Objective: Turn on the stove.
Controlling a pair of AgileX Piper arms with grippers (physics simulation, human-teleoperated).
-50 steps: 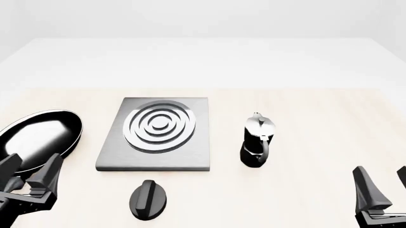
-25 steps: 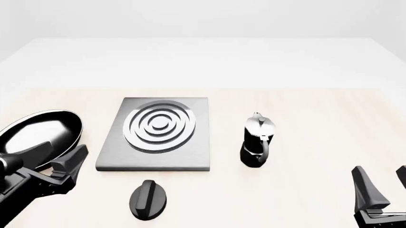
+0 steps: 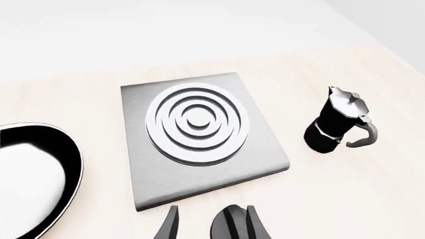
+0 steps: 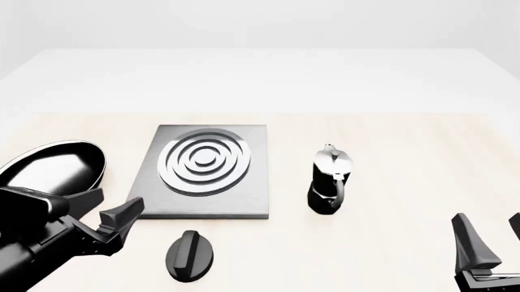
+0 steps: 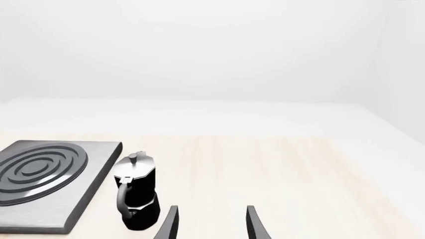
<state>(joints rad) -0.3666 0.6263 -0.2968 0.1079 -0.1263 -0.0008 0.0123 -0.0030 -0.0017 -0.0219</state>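
No writing shows on the stove (image 4: 203, 173) or knob (image 4: 189, 255); left gripper (image 4: 114, 213), lower left, and right gripper (image 4: 488, 234) both gape, released.

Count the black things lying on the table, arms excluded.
3. The frying pan lies at the table's left edge, the knob sits just in front of the stove, and the moka pot stands to the stove's right. Nothing else black shows.

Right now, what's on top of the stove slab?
Only the stove's own silver ring burner; no pan or pot sits on it. The burner's whole top shows in the front view; nothing covers it.
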